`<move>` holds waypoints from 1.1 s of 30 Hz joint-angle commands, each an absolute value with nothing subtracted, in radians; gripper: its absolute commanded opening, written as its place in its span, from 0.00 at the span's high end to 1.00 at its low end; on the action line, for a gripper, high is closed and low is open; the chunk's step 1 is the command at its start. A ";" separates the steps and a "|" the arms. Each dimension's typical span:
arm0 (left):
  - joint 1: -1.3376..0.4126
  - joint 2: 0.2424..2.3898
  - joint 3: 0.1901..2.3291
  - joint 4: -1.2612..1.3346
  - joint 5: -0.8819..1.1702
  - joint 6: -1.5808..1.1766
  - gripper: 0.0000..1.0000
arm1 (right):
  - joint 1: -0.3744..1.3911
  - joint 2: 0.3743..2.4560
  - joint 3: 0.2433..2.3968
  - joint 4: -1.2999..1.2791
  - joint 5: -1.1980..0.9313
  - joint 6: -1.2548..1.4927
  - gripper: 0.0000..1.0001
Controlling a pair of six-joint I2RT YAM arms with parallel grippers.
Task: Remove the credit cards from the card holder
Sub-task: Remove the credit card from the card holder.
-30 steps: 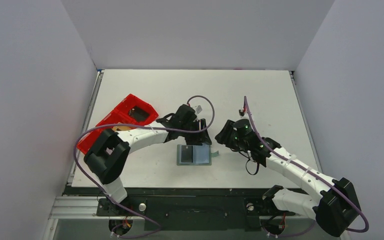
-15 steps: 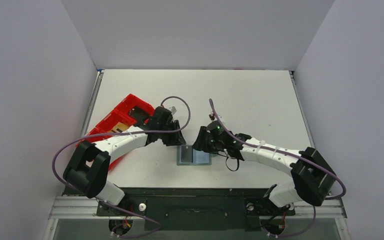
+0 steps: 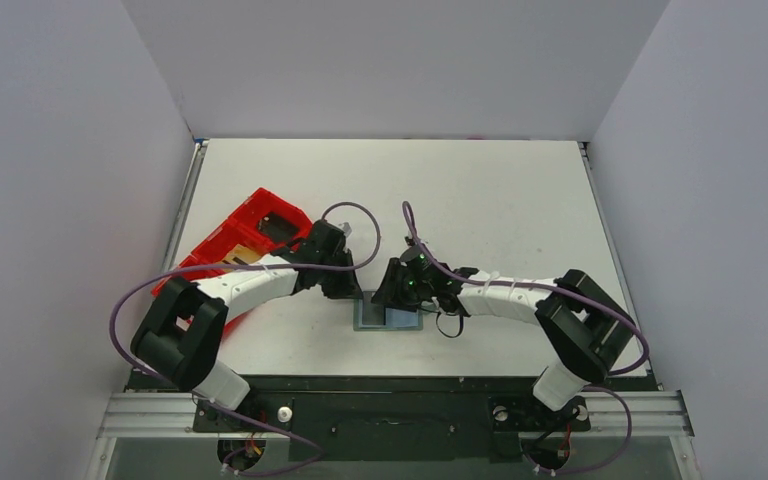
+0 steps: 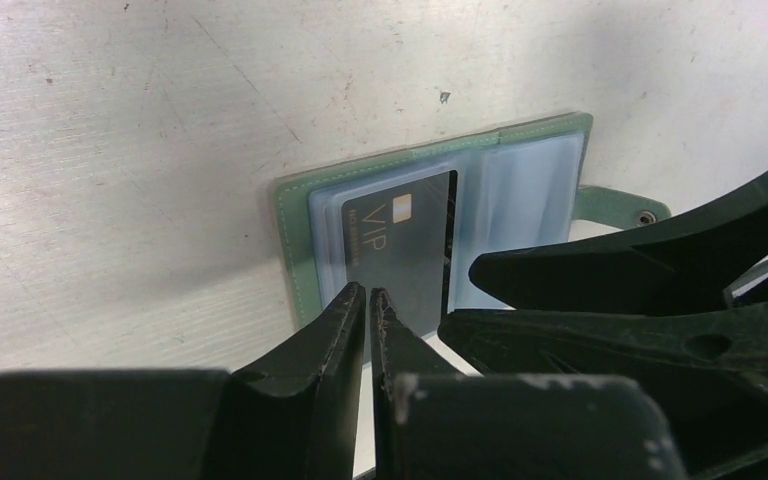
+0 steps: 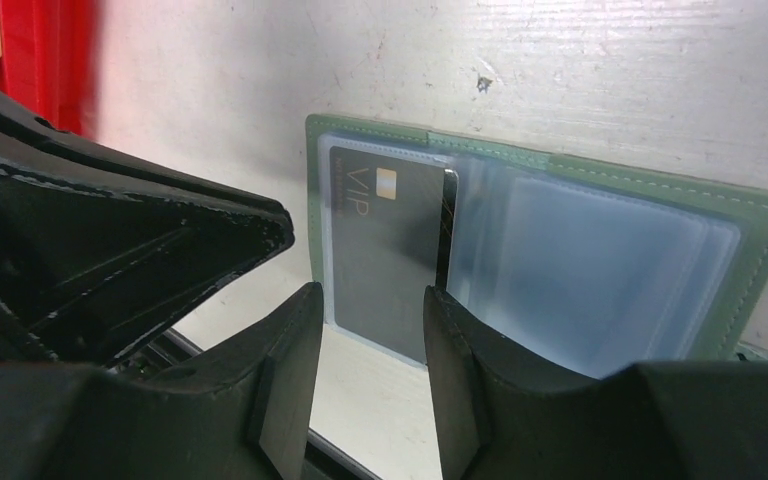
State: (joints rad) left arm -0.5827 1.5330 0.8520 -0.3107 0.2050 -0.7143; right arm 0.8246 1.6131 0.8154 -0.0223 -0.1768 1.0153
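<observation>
The card holder (image 3: 372, 322) lies open and flat on the table, grey-green with clear sleeves (image 5: 600, 260). A dark grey credit card (image 4: 400, 245) marked VIP sits in its left sleeve and shows again in the right wrist view (image 5: 380, 240). My left gripper (image 4: 368, 292) is shut, its tips over the near edge of that sleeve, with nothing seen between them. My right gripper (image 5: 370, 295) is open, its fingers either side of the card's near edge. Both grippers (image 3: 352, 290) (image 3: 392, 295) crowd the holder closely. The holder's side tab (image 4: 620, 205) sticks out.
A long red tray (image 3: 250, 235) stands on the table's left side, just behind my left arm, with a dark item (image 3: 278, 228) in it. White walls close the table on three sides. The table's near edge runs just below the holder.
Both arms have swung left, the right one in over the card holder. The left gripper has gone from open to shut. The right gripper has moved left onto the holder and narrowed a little.
</observation>
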 commanded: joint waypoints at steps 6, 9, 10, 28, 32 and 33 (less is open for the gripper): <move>-0.589 1.575 0.842 -0.254 0.201 -0.702 0.97 | 0.793 1.640 0.795 0.084 -0.190 1.035 0.62; -0.600 1.596 0.842 -0.245 0.201 -0.706 0.98 | 0.786 1.655 0.787 0.094 -0.194 1.033 0.61; -0.602 1.603 0.841 -0.242 0.200 -0.709 0.98 | 0.785 1.662 0.787 0.095 -0.195 1.032 0.61; -0.664 1.689 0.858 -0.242 0.135 -0.784 0.99 | 0.727 1.688 0.695 0.242 -0.266 1.062 0.60; -0.663 1.694 0.844 -0.246 0.120 -0.796 1.00 | 0.683 1.659 0.630 0.326 -0.313 1.084 0.60; -0.662 1.696 0.840 -0.246 0.118 -0.798 1.00 | 0.670 1.654 0.619 0.344 -0.331 1.089 0.60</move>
